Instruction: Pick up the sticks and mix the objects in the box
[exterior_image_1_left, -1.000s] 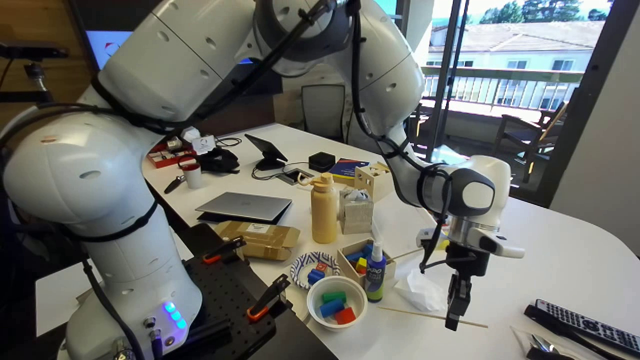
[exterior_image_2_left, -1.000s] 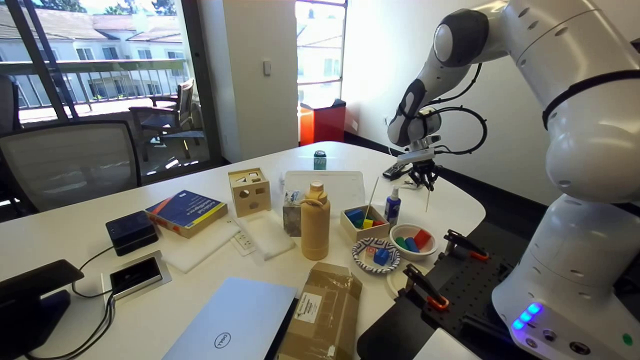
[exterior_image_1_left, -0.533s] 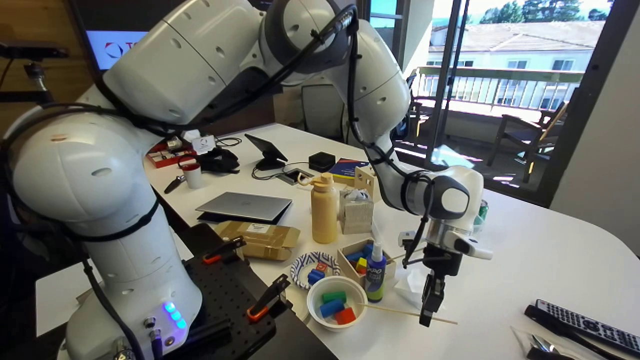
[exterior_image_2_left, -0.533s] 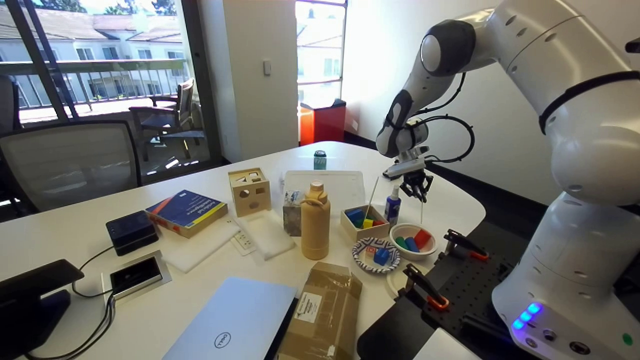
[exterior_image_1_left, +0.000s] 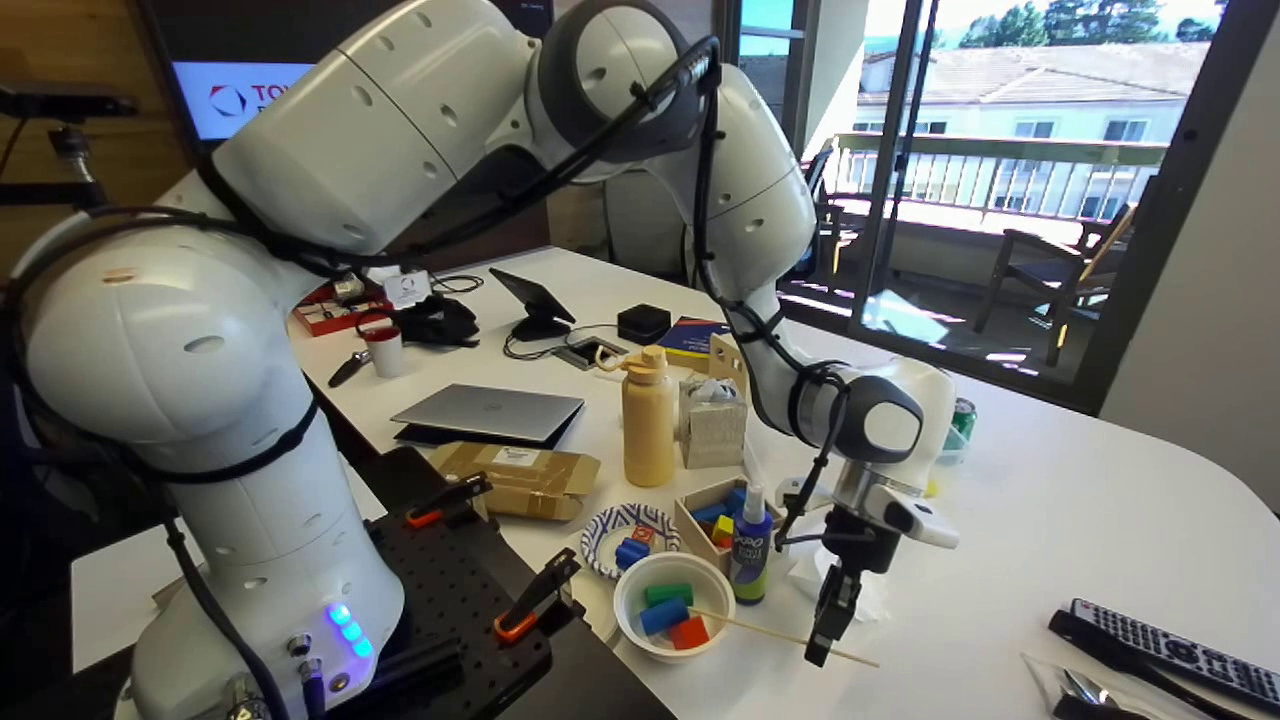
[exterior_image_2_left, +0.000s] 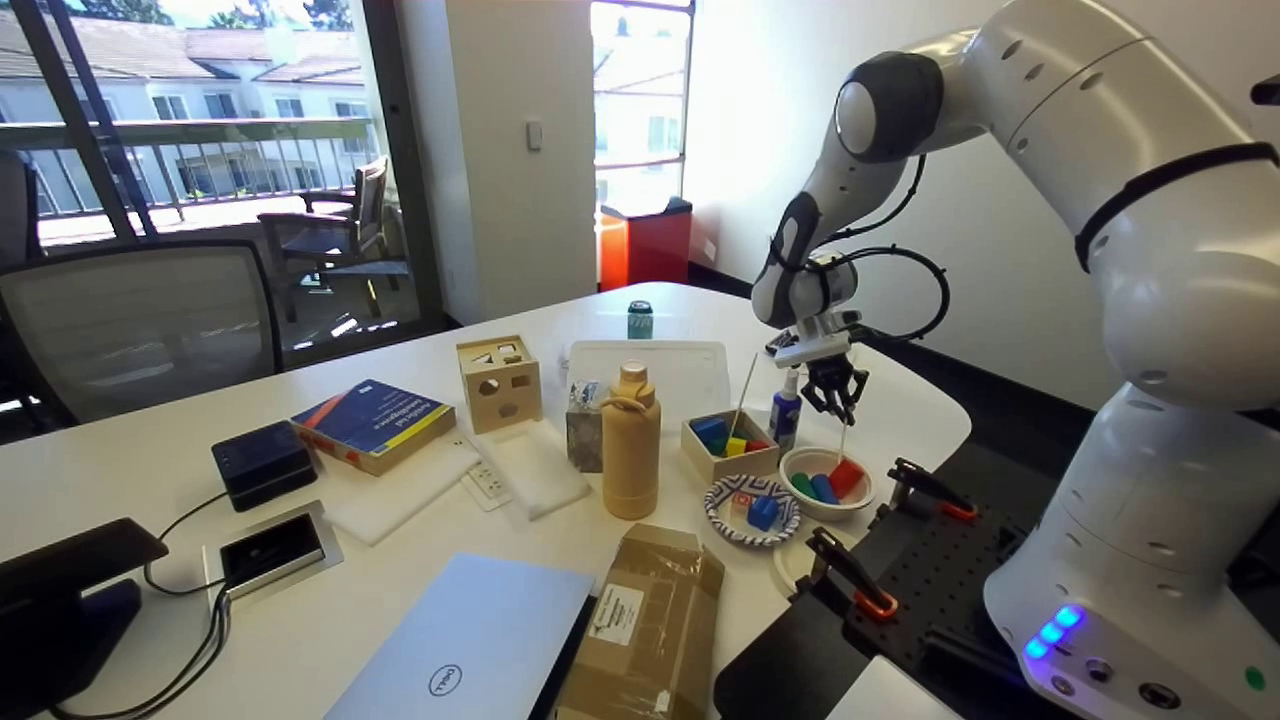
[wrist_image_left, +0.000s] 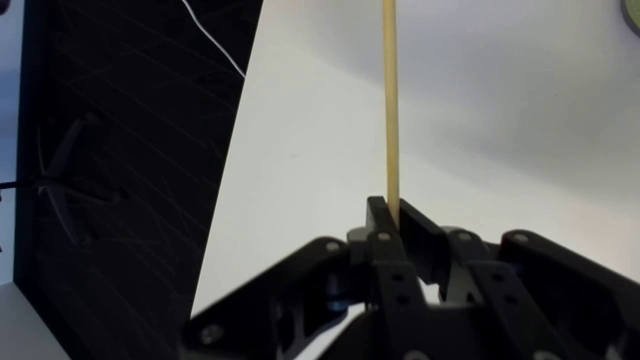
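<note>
At the arm-side edge of the white table (exterior_image_1_left: 1080, 500): robot arm (exterior_image_1_left: 760, 200), extended over the surface. Nr. same edge, laptop (exterior_image_1_left: 490, 413); taped cardboard pkg. (exterior_image_1_left: 515, 480) just beside it. Tan bottle (exterior_image_2_left: 630, 460) upright, farther in from edge. End effector (wrist_image_left: 392, 204) above table, toward the rounded corner on the arm side; jaws narrow, gripping stick no. 1 (wrist_image_left: 391, 110). Pale tan box (exterior_image_2_left: 745, 467), in from arm-side edge, holds blue, green, yellow & red pcs. (exterior_image_2_left: 737, 447). White bowl (exterior_image_2_left: 832, 512) nr. that edge, patterned plate (exterior_image_2_left: 752, 541) just beside. Spray bottle (exterior_image_1_left: 750, 555) upright, next to box & bowl. In bowl: green block (exterior_image_1_left: 668, 593), blue block (exterior_image_1_left: 664, 616), red block (exterior_image_1_left: 689, 632). On plate: blue pc. (exterior_image_2_left: 763, 513) plus a small red-marked item (exterior_image_2_left: 742, 502), ID unconfirmed. Thinnest items: stick no. 1 slants from end effector, far end within bowl outline in both exterior views; contact w/ blocks can't be confirmed; wrist view shows it btwn. the jaw tips. Stick no. 2 (exterior_image_2_left: 746, 390) leans in box, upper end above rim.
</note>
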